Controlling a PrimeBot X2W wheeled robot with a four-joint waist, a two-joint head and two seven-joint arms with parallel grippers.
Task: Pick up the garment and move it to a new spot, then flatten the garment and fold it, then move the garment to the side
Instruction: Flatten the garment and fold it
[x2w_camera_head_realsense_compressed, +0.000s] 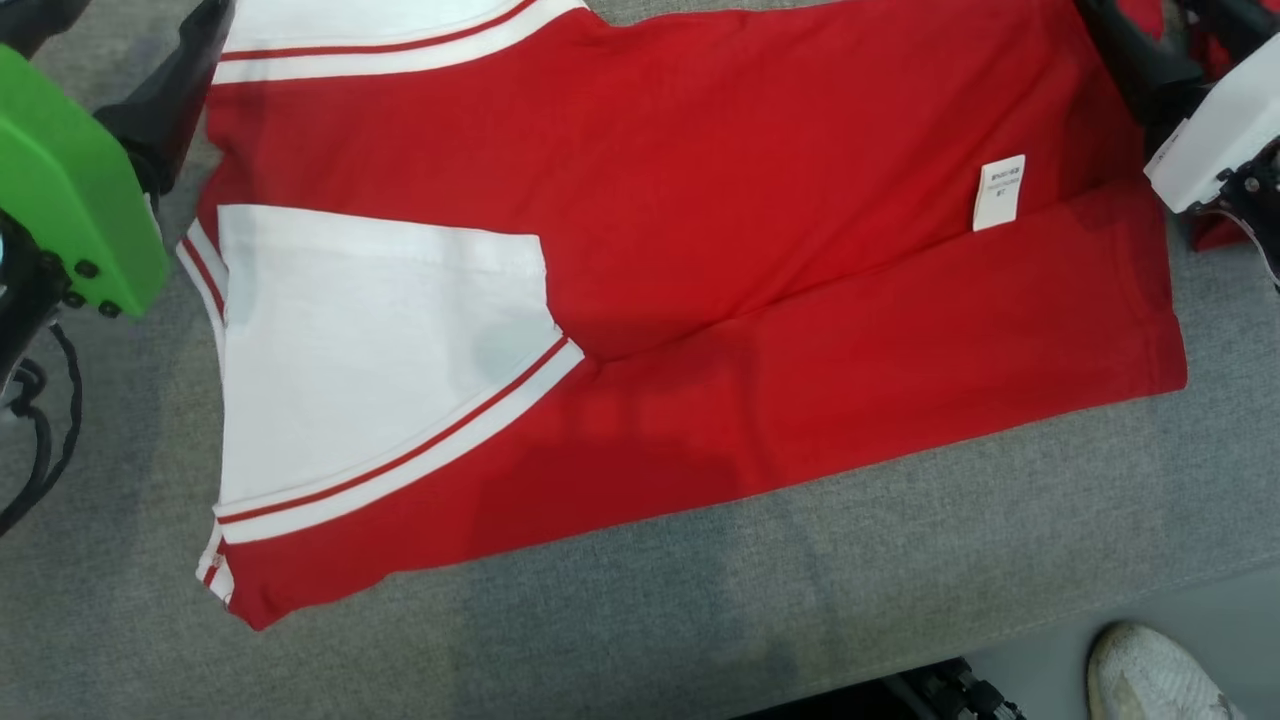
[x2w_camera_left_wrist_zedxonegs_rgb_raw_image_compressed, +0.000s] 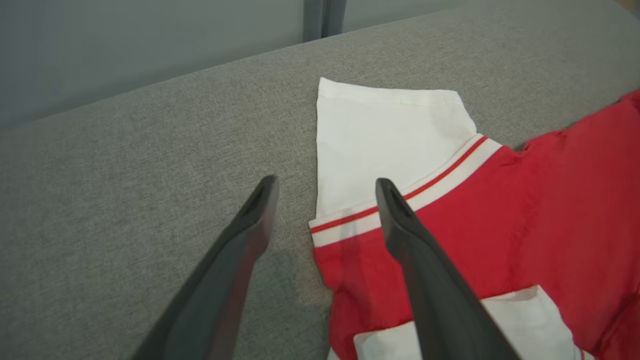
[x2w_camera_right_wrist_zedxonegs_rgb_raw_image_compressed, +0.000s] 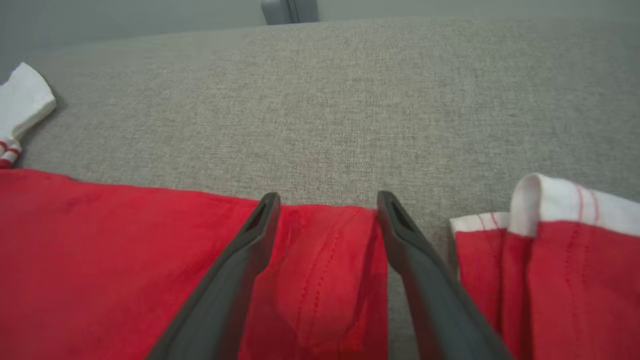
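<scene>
Head view's top edge crops the garment (x2w_camera_head_realsense_compressed: 700, 200), whose label (x2w_camera_head_realsense_compressed: 999, 192) is unreadable.

We've got the shirt (x2w_camera_head_realsense_compressed: 760, 200) lying flat on the grey cloth (x2w_camera_head_realsense_compressed: 900, 560): red body, white sleeves. Its near long edge is folded over onto the body, making a straight red band along the front. One sleeve (x2w_camera_head_realsense_compressed: 370, 340) lies folded in across the red, and a white band with a thin red stripe runs where it meets the body. A small white label (x2w_camera_head_realsense_compressed: 999, 192) shows towards the right. The other sleeve (x2w_camera_left_wrist_zedxonegs_rgb_raw_image_compressed: 385, 135) lies spread flat beyond the body. The hem (x2w_camera_right_wrist_zedxonegs_rgb_raw_image_compressed: 320, 250) is slightly rumpled, its stitching visible.
</scene>
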